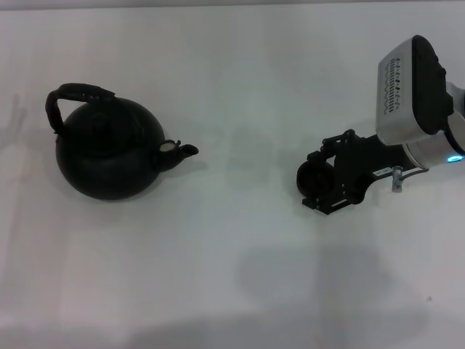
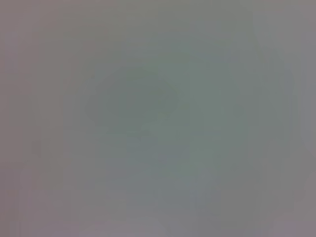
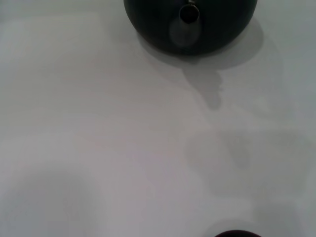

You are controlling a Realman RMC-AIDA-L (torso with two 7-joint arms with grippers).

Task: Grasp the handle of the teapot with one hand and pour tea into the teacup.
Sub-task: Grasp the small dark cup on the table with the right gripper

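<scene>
The matte black teapot (image 1: 109, 153) stands upright at the left of the white table, its short spout (image 1: 178, 151) pointing right. Its thick arched handle (image 1: 76, 94) curves over the body with nothing on it. Far to the right sits the tiny dark teacup (image 1: 309, 177), with my right gripper (image 1: 323, 182) around it from the right side; contact with the cup does not show. The right wrist view looks across the table at the teapot (image 3: 190, 19), spout toward the camera, and catches the teacup's rim (image 3: 238, 233). My left gripper is out of view; its wrist view is plain grey.
The white table (image 1: 232, 87) bears only the teapot and the teacup. A wide bare stretch lies between the spout and the cup. My right arm's shadow (image 1: 327, 291) falls on the near part of the table.
</scene>
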